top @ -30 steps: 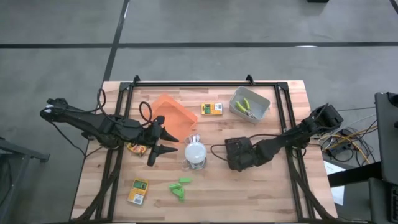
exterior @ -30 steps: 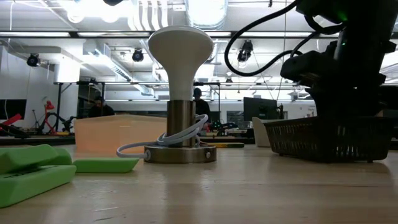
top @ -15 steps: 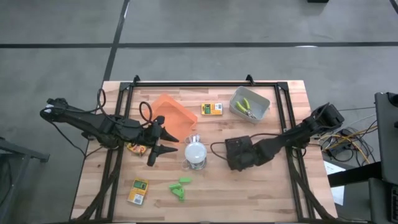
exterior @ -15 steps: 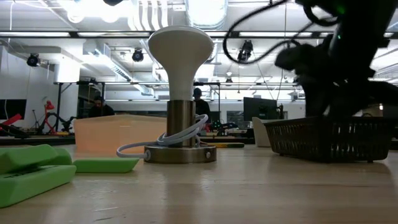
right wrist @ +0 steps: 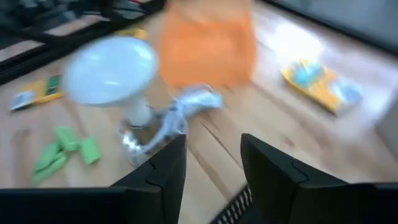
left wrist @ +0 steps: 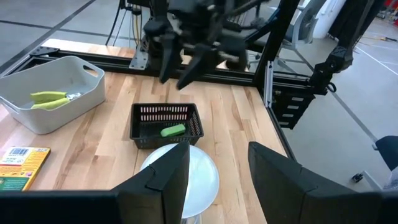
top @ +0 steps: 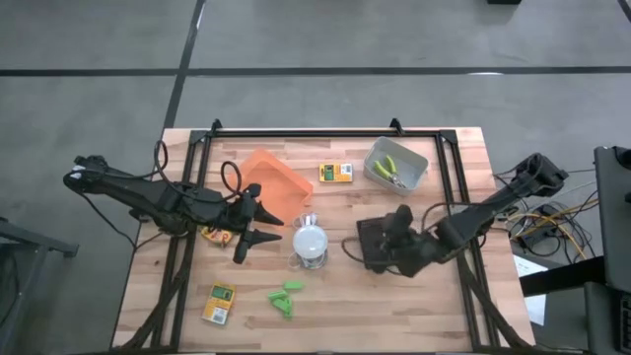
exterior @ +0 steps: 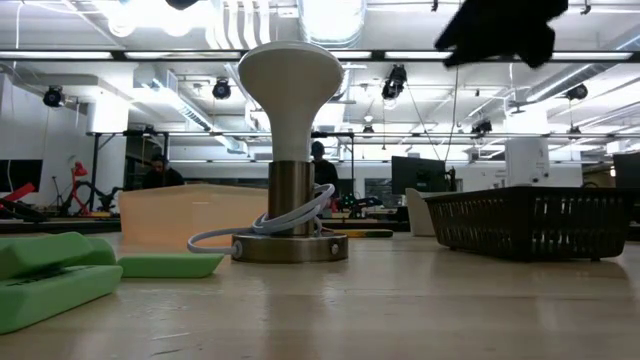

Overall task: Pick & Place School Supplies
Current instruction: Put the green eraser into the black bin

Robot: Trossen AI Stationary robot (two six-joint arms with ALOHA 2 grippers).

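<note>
Two end effectors spread empty, right (left wrist: 186, 59) above black basket (left wrist: 166, 121), box print illegible.

Two matte black jointed arms of slim tubular links, black cables looping along each, left tool (top: 254, 229) with two tapered pointed black fingers, right tool (top: 398, 223) with the same

Three printed boxes (top: 218, 303), perhaps four green chunks (top: 286, 299)
</note>
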